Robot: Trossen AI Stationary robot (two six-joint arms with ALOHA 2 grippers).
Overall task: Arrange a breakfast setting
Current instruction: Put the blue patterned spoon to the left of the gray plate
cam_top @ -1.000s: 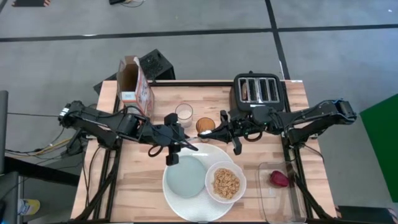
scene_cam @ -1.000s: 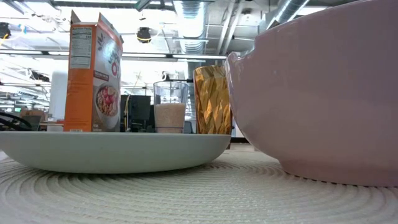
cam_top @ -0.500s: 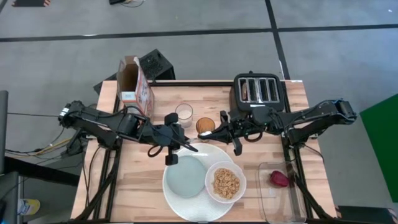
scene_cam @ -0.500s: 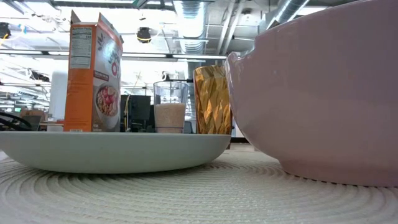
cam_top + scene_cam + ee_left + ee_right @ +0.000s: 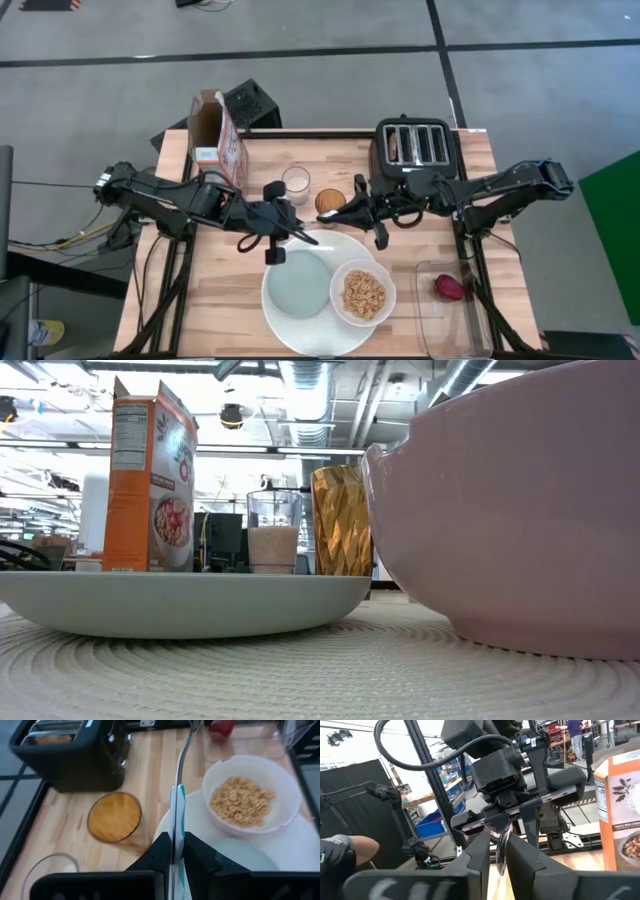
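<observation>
A spoon (image 5: 176,815) with a white-and-teal handle and a metal shaft hangs in the air over the far edge of the large white plate (image 5: 338,246). My left gripper (image 5: 176,842), coming from the table's left, is shut on it. My right gripper (image 5: 499,851) comes level from the right. Its fingers stand slightly apart on either side of the spoon's metal end (image 5: 502,840). On the white plate rest the grey-blue plate (image 5: 298,284) and the white bowl (image 5: 342,280) of cereal (image 5: 364,294). Toast (image 5: 397,146) sits down inside the toaster (image 5: 417,160). The red fruit (image 5: 449,288) lies in a clear tub. My left gripper pinches the spoon's white-and-teal handle (image 5: 177,802) between its two fingers. The fingers slant down from the table's left and lie along the spoon. The spoon juts out past the fingertips toward the table's right, lifted clear above the plate.
A cereal box (image 5: 215,140) stands at the far left. A glass (image 5: 295,181) and an amber tumbler (image 5: 330,202) stand just beyond the two grippers. The clear tub (image 5: 450,325) sits at the near right corner. Bare wood shows at the near left (image 5: 210,300).
</observation>
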